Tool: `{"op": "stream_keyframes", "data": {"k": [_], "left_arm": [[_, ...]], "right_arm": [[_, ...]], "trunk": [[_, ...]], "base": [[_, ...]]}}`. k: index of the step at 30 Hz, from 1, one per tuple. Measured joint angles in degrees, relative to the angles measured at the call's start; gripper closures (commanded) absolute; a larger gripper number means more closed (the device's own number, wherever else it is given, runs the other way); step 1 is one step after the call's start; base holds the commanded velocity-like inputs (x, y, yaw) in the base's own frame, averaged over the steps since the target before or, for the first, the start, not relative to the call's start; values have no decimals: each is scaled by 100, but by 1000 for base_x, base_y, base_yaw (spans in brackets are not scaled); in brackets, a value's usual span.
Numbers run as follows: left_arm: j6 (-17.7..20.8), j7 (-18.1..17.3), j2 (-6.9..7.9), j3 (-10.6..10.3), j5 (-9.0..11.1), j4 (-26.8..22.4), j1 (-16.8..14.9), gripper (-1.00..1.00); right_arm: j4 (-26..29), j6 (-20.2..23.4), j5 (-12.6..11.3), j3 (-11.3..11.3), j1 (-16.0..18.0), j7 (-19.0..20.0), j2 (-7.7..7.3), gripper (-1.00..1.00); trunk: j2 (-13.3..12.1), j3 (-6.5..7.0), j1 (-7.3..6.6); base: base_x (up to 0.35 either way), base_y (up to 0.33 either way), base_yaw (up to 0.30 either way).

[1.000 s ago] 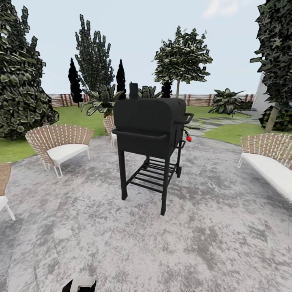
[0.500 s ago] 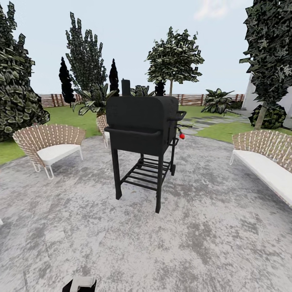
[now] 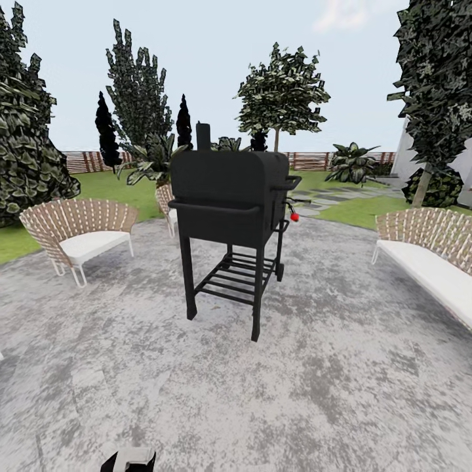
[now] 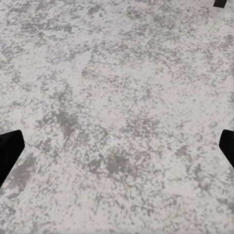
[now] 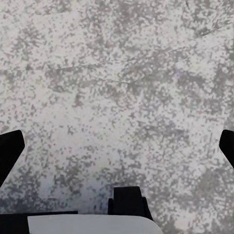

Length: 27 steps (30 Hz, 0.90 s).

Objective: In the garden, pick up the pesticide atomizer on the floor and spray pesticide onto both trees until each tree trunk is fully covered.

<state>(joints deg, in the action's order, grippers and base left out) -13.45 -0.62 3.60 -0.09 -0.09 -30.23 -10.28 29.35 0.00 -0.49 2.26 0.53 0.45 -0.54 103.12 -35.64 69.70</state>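
I stand on a grey mottled stone patio [image 3: 341, 393], facing a black barbecue grill [image 3: 229, 196] on legs in the middle of the paving. A small red spot [image 3: 295, 217] sits at the grill's right side — likely a knob on the grill rather than the pesticide atomizer, though I cannot tell at this size. I judge the atomizer's place not yet established; nothing on the near floor reads as a sprayer.

My left gripper [image 4: 117, 146] points down at the paving, its two dark fingertips [image 4: 9, 151] at the far edges of the wrist picture, so spread wide with nothing between them. My right gripper [image 5: 117, 146] likewise — fingers [image 5: 9, 151] wide apart, only stone under them. Both arms hang low, I judge, because I am in transit and nothing is to be grasped yet.

Surroundings: a wicker chair with a white cushion [image 3: 78, 236] on the left, a wicker bench [image 3: 426, 255] on the right. Beyond the patio lies green lawn [image 3: 124, 187], ringed far off by a brown slat fence [image 3: 314, 159]. A leafy tree on a thin pale trunk [image 3: 282, 98] stands far behind the grill; dark narrow conifers [image 3: 107, 131] far left. At the right edge a slanting grey-brown trunk [image 3: 423, 185] shows — possibly one of the two to spray.
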Motion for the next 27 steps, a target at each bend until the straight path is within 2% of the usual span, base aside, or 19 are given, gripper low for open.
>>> {"op": "stream_keyframes", "data": {"k": [27], "left_arm": [[0, 0, 0, 1, 0, 0, 1, -100]], "right_arm": [[1, 0, -5, 3, 0, -1, 1, -100]], "trunk": [[1083, -485, 593]], "base": [[0, 0, -264]]}}
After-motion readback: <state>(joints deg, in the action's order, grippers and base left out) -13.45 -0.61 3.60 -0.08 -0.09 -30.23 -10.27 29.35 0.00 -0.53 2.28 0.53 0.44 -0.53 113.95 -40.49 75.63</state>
